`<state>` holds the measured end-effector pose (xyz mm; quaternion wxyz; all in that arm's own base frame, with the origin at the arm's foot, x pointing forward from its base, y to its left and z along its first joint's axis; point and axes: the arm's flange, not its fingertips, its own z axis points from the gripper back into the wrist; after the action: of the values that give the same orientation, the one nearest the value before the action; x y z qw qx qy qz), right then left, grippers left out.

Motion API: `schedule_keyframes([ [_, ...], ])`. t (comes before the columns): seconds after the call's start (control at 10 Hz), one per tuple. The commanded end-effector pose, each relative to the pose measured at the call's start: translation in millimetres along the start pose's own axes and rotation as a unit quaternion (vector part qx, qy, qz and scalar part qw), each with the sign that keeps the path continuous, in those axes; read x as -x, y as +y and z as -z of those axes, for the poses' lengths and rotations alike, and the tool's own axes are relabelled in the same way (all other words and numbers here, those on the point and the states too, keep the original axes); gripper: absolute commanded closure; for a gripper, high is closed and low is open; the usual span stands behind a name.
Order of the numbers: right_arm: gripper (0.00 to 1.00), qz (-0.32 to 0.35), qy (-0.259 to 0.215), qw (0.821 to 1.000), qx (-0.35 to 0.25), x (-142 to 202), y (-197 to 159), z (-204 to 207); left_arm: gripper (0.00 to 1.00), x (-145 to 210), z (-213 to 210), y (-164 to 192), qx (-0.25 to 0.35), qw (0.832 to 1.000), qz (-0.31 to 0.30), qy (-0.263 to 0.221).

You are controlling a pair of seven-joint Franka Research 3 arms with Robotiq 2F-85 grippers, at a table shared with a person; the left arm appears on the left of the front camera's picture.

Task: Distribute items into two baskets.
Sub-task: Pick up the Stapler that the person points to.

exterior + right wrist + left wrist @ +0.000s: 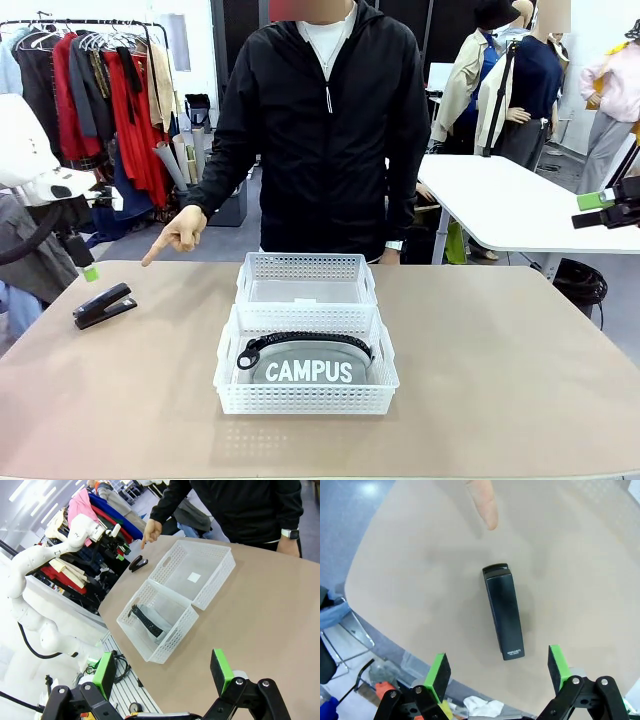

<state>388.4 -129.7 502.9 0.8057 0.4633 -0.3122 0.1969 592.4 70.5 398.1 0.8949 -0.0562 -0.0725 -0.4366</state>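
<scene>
one grey "campus" pouch (310, 370) lies in the nearer basket (300, 400) of two white ones, the farther basket (305, 267) touching it. one black stapler (504, 612), its white print unreadable, lies on the surface (500, 350) just ahead of the released left end effector (497, 665). the right end effector (162, 672) is released too.

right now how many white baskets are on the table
2. The near basket, mid-table, holds the grey pouch; the far basket sits right behind it, farther from the robot.
</scene>
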Motion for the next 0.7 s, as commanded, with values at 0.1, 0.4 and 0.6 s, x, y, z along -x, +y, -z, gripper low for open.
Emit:
schedule_keyframes([
  [0.1, 0.0, -0.001, -0.001, 1.0, -0.001, -1, 2, 0, 0.0, -2, 11, 1, -0.019, 1.0, 0.024, -0.006],
  [0.4, 0.0, -0.001, -0.001, 1.0, -0.001, -1, 2, 0, 0.0, -2, 25, -6, -0.021, 0.999, 0.038, 0.017],
  [0.6, 0.0, -0.001, -0.001, 1.0, -0.001, -1, 2, 0, 0.0, -4, 33, -8, -0.02, 0.999, 0.036, 0.018],
])
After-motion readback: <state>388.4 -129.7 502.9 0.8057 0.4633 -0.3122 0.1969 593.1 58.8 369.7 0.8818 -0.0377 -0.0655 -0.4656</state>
